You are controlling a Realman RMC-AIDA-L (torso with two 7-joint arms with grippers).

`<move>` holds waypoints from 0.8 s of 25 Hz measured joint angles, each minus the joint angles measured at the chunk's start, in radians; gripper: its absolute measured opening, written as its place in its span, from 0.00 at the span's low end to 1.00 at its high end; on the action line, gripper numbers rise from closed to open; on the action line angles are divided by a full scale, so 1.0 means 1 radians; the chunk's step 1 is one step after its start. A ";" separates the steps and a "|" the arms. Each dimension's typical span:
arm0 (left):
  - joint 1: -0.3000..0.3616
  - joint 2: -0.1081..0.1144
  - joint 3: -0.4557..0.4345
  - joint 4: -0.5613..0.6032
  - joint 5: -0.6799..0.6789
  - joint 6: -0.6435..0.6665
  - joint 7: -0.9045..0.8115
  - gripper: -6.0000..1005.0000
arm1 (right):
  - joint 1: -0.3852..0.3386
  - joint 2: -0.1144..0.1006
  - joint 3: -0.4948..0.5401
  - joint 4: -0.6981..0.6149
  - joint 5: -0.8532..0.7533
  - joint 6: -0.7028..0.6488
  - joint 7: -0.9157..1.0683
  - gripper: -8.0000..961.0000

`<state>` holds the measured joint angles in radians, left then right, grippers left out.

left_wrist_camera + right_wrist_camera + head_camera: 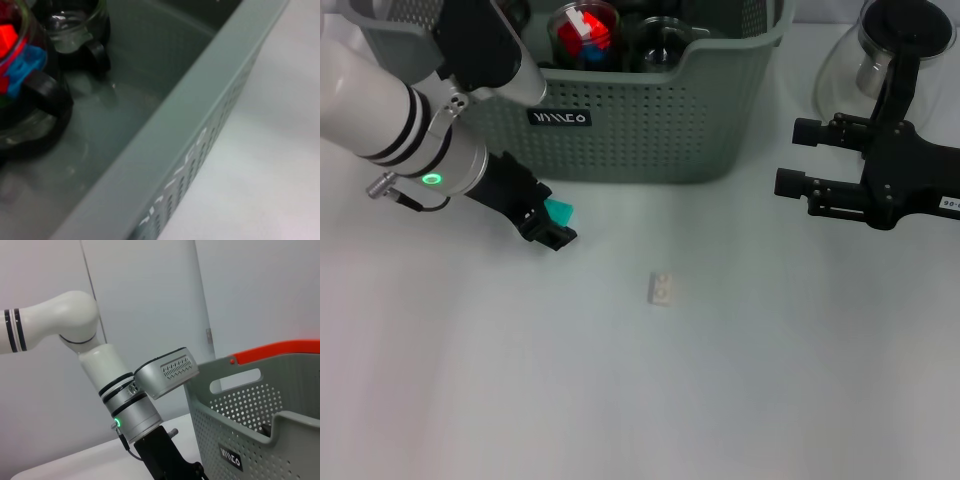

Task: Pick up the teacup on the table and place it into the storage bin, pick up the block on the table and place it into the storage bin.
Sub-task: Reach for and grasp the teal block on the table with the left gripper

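Note:
The grey-green perforated storage bin (650, 120) stands at the back centre. Inside it are a glass teacup (665, 45) with a black handle and a glass cup (585, 35) holding red and blue blocks. Both cups show in the left wrist view, the teacup (75, 27) and the cup with blocks (20, 65), behind the bin's rim (165, 135). My left gripper (548, 228) is low in front of the bin's left part, shut on a teal block (561, 211). A small white block (662, 288) lies on the table in front of the bin. My right gripper (800, 157) is open and empty at the right.
A glass teapot (890, 50) with a black handle stands at the back right, behind my right arm. The right wrist view shows my left arm (130, 405) beside the bin (250, 435), with an orange-rimmed edge (280, 347) behind it.

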<state>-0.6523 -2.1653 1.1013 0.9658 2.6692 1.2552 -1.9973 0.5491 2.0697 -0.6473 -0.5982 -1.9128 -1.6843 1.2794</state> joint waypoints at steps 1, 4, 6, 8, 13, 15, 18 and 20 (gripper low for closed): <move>-0.002 0.000 0.000 -0.005 0.000 0.000 0.000 0.70 | 0.000 0.000 0.000 0.000 0.000 0.000 0.000 0.79; -0.005 0.001 -0.001 -0.011 0.001 0.003 0.000 0.70 | 0.000 0.000 0.000 0.001 0.000 0.000 0.000 0.79; -0.006 0.001 0.000 -0.007 0.002 0.023 0.000 0.70 | 0.000 -0.001 0.000 0.001 0.000 0.000 0.000 0.79; -0.005 0.000 0.000 0.006 0.003 0.054 0.000 0.70 | 0.000 -0.002 0.000 0.001 0.000 0.000 0.000 0.79; -0.001 -0.002 0.008 0.025 0.003 0.112 0.000 0.70 | 0.000 -0.002 0.000 0.002 0.000 0.000 0.000 0.79; -0.001 -0.003 0.017 0.027 0.002 0.127 0.000 0.70 | 0.000 -0.002 0.000 0.002 0.000 0.000 0.000 0.79; 0.001 -0.004 0.028 0.033 0.002 0.145 0.000 0.70 | 0.000 -0.002 0.000 0.002 0.000 0.000 0.000 0.79; 0.004 -0.004 0.031 0.046 0.002 0.146 0.000 0.70 | 0.000 -0.002 0.000 0.002 0.000 0.000 0.000 0.79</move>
<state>-0.6481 -2.1696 1.1327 1.0121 2.6710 1.4016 -1.9974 0.5492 2.0678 -0.6473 -0.5966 -1.9129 -1.6843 1.2792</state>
